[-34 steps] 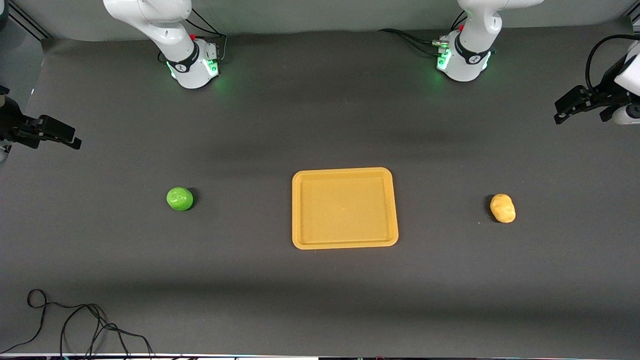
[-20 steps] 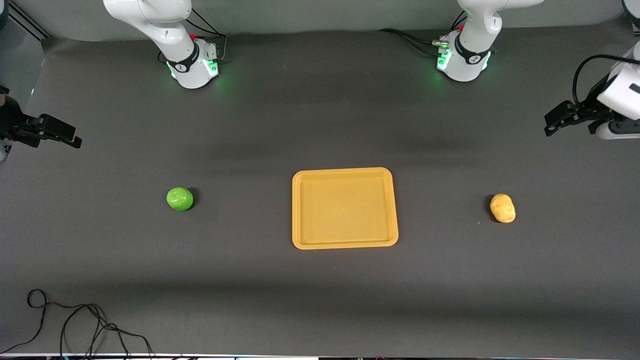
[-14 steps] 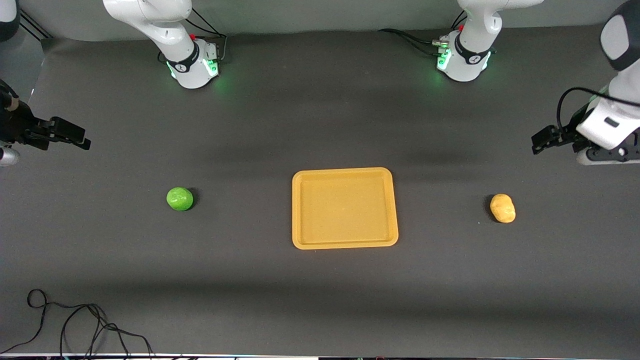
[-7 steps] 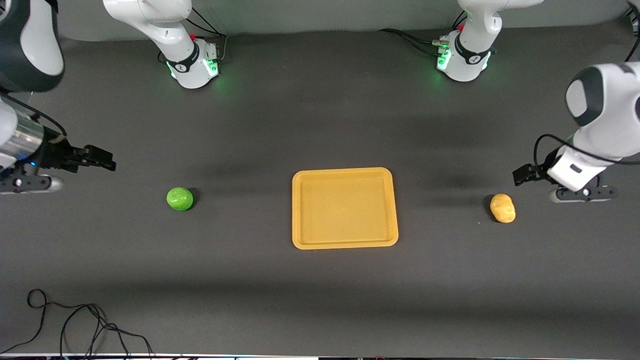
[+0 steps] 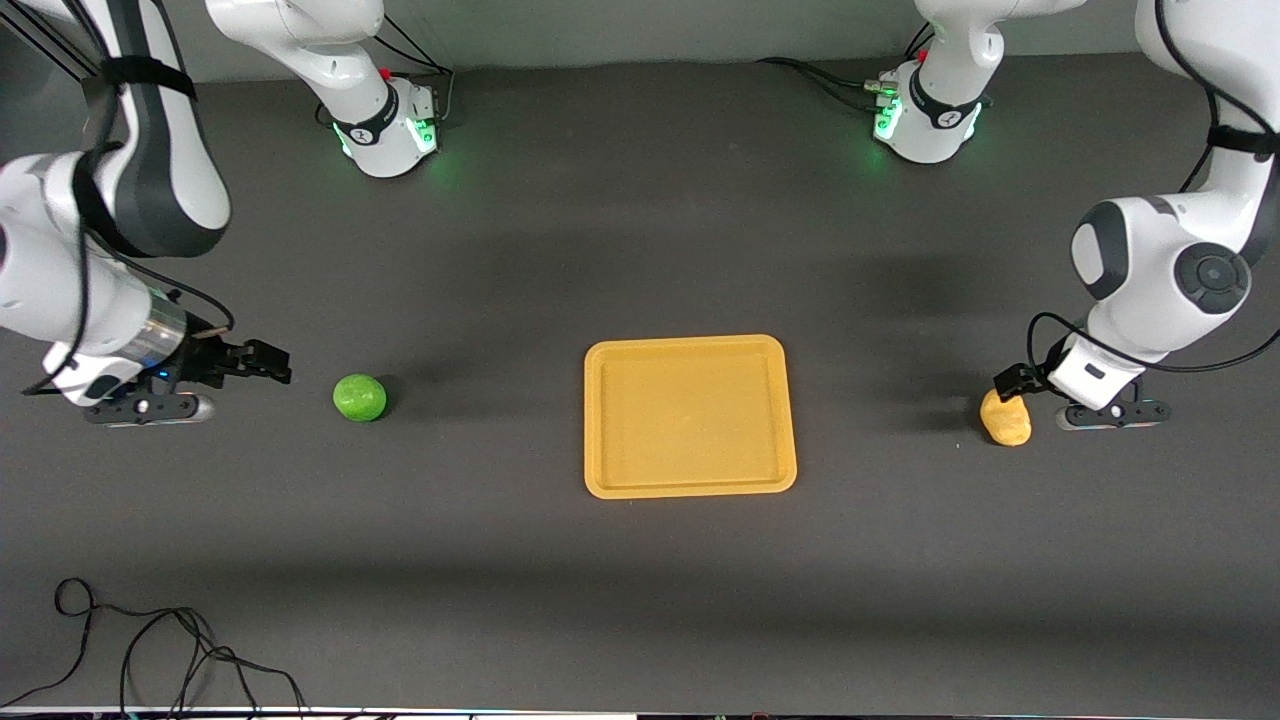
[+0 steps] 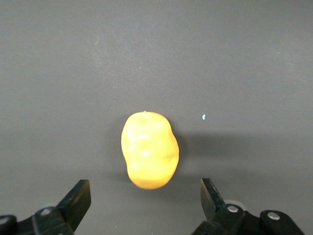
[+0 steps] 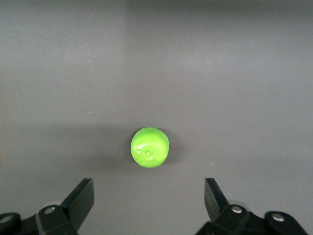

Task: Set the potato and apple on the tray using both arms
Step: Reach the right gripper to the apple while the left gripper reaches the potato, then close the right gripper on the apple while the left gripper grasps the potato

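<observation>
Cable [image 5: 150, 650] lies looped on the dark table [image 5: 640, 600] at the edge nearest the front camera, toward the right arm's end, and that is the closest thing we see. Farther in, the tray [image 5: 690, 484] sits flat at the middle of the table, with nothing on it. The potato [image 5: 1005, 420] rests on the table well apart from the tray, toward the left arm's end, at about the same depth as the tray's middle. The apple [image 5: 359, 397] rests on the table well apart from the tray toward the right arm's end, slightly farther from the front camera than the potato. We see the left gripper [image 5: 1015, 380] low over the potato's farther edge, with its jaws spread wide and holding nothing; in the left wrist view the potato [image 6: 149, 150] lies between the lines of the two fingers [image 6: 76, 203] and just ahead of their tips, touching neither. The right gripper [image 5: 262, 362] hangs high above the apple, pointing toward it, likewise spread wide and empty; in the right wrist view the apple [image 7: 149, 147] sits ahead of the fingertips [image 7: 80, 200], clear of them. Farthest off, the two green-lit bases [image 5: 385, 130] stand along the table's far edge.
</observation>
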{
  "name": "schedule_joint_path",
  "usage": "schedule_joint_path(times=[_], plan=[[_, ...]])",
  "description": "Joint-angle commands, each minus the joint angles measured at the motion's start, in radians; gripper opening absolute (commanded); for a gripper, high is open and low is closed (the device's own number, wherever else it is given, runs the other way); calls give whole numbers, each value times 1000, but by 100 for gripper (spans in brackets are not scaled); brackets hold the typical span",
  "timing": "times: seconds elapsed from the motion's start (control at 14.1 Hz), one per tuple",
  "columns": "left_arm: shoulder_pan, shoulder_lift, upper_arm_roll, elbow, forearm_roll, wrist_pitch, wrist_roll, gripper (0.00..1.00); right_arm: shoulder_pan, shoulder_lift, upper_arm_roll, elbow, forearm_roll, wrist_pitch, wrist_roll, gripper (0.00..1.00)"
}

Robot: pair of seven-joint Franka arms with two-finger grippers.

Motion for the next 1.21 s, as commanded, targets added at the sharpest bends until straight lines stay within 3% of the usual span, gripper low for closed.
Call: schedule_joint_path(times=[0.0, 0.21, 0.71, 1.14], plan=[[4, 71, -2, -6, -1, 94, -7, 100, 9, -28, -4, -99, -22, 95, -21, 100], [2, 133, -1, 0, 6, 158, -6, 100, 43, -22, -12, -217, -22, 247, -6, 100], [8, 185, -1, 5, 14, 223, -6, 99, 38, 102, -15, -234, -20, 325, -2, 100], [8, 188, -1, 8, 14, 231, -10, 69, 43, 216, -15, -233, -22, 462, -15, 100]])
